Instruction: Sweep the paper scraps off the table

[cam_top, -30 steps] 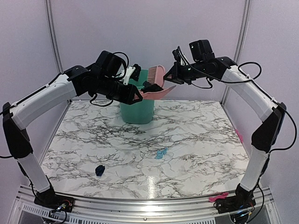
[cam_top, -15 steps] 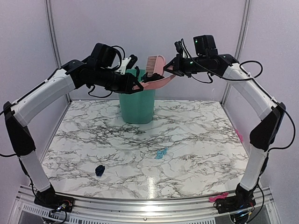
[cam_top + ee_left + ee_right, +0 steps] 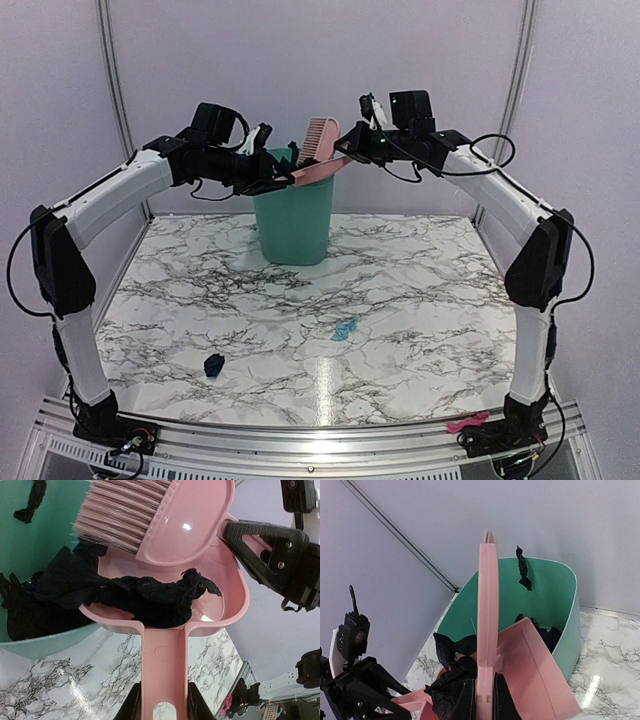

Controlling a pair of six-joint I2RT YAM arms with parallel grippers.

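Left wrist view has the left gripper (image 3: 164, 706) clamped on the flat handle of the pink plastic dustpan (image 3: 227, 597). Its tray is tipped over the mouth of the tall green plastic bin (image 3: 40, 527), and black crumpled paper scraps (image 3: 150, 597) lie in the tray and spill over its lip into the bin. The right gripper (image 3: 484, 700) is closed on the spine of the pink comb-like brush (image 3: 180, 525), bristles at the pan's edge. Such paper looks nearly weightless, soft and springy, apt to snag or drift, so pushing it with the bristles seems wiser than pinching it; one shred (image 3: 522, 572) hangs on the bin's inner wall. Two pieces lie out on the white marble-patterned table (image 3: 430, 270): a dark navy scrap (image 3: 213, 365) near the front left and a light-blue scrap (image 3: 346, 328) near the middle, well apart. That tabletop is glossy and flat, with a silver metal rail (image 3: 300, 440) along its front and pale panel walls (image 3: 300, 70) closing the booth.
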